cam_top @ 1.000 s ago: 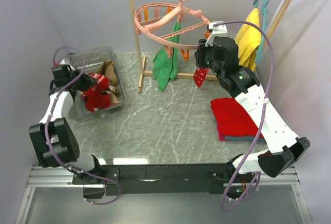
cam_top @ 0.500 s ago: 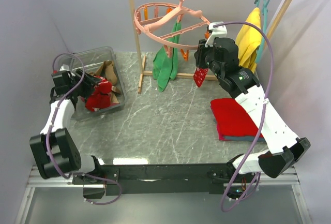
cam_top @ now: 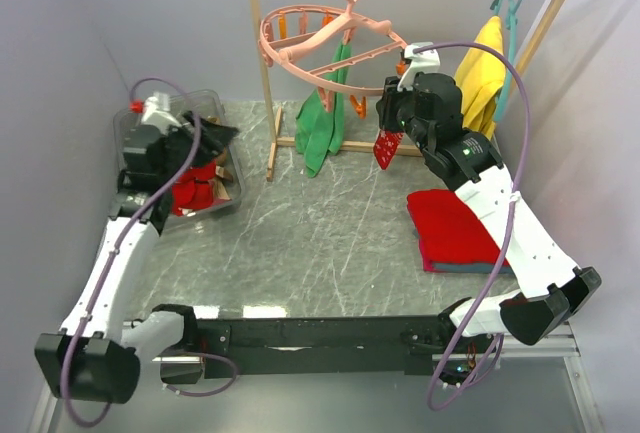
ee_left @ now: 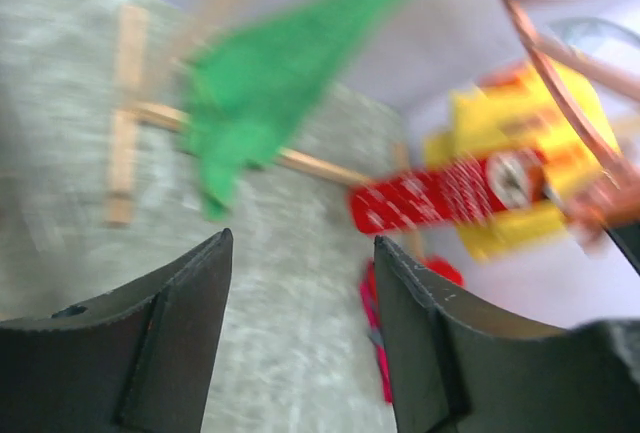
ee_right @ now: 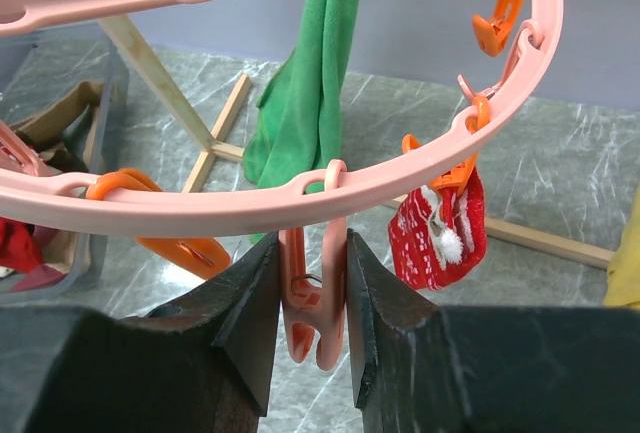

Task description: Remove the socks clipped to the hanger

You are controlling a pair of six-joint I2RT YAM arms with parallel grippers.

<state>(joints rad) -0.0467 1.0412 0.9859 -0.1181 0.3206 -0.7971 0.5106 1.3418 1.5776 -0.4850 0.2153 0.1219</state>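
The salmon-pink hanger (cam_top: pixel 330 38) hangs by its hook from the metal rail. One red sock with white patterns (cam_top: pixel 387 148) dangles from an orange peg on its rim; the right wrist view shows this sock (ee_right: pixel 440 228) beside my fingers. My right gripper (cam_top: pixel 386 113) (ee_right: pixel 311 253) is shut on an empty pink clip peg (ee_right: pixel 318 303) under the ring (ee_right: pixel 250 208). My left gripper (cam_top: pixel 215 137) (ee_left: pixel 302 253) hovers open and empty above the bin, facing the rack. Red and tan socks (cam_top: pixel 195 188) lie in the bin.
A clear plastic bin (cam_top: pixel 228 203) stands at the left. A long green cloth (cam_top: pixel 322 123) hangs by the wooden rack post (cam_top: pixel 268 103). A folded red cloth (cam_top: pixel 455 228) lies at the right, and a yellow cloth (cam_top: pixel 480 73) hangs on a teal hanger.
My left gripper opened over the bin, let go of a red sock, then rose and turned toward the rack. The right arm has not moved.
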